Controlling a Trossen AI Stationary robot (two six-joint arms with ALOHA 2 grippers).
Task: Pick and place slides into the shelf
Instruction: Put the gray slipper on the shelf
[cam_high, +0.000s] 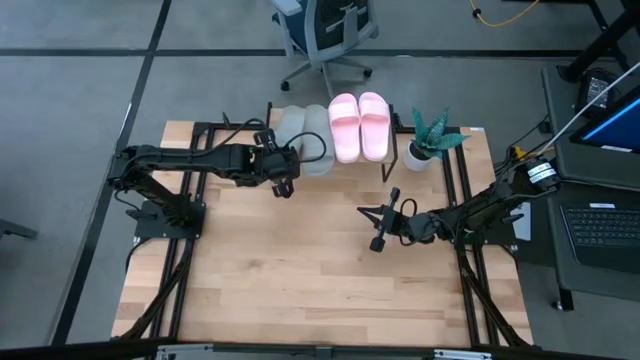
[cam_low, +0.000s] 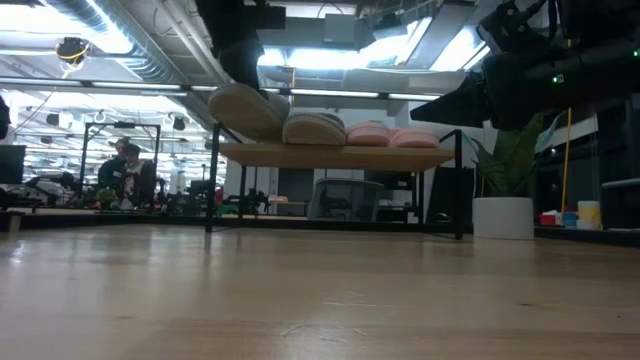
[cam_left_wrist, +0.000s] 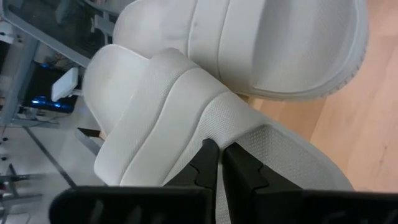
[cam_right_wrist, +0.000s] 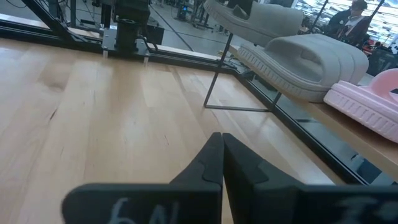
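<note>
The shelf (cam_high: 395, 160) stands at the table's far edge; its wooden top also shows in the low view (cam_low: 340, 156). Two pale pink slides (cam_high: 358, 126) lie flat on it side by side. One grey-green slide (cam_high: 318, 140) lies flat to their left. The other grey-green slide (cam_low: 245, 110) is at the shelf's left end, tilted, and my left gripper (cam_high: 283, 168) is shut on it. My right gripper (cam_high: 384, 222) is shut and empty above the table's middle right. My left gripper pinches the tilted grey-green slide between its two fingers (cam_left_wrist: 208, 163) at the slide's side, where the strap's edge (cam_left_wrist: 214, 127) meets the textured footbed. The arm comes from the table's left, above the shelf. One end of the slide is raised; its lower end sits by the other grey-green slide (cam_low: 313, 128).
A potted plant (cam_high: 430, 142) in a white pot stands at the shelf's right end. An office chair (cam_high: 325, 35) is beyond the table, and a laptop (cam_high: 605, 225) is off its right edge. The near half of the wooden table (cam_high: 300, 280) is bare.
</note>
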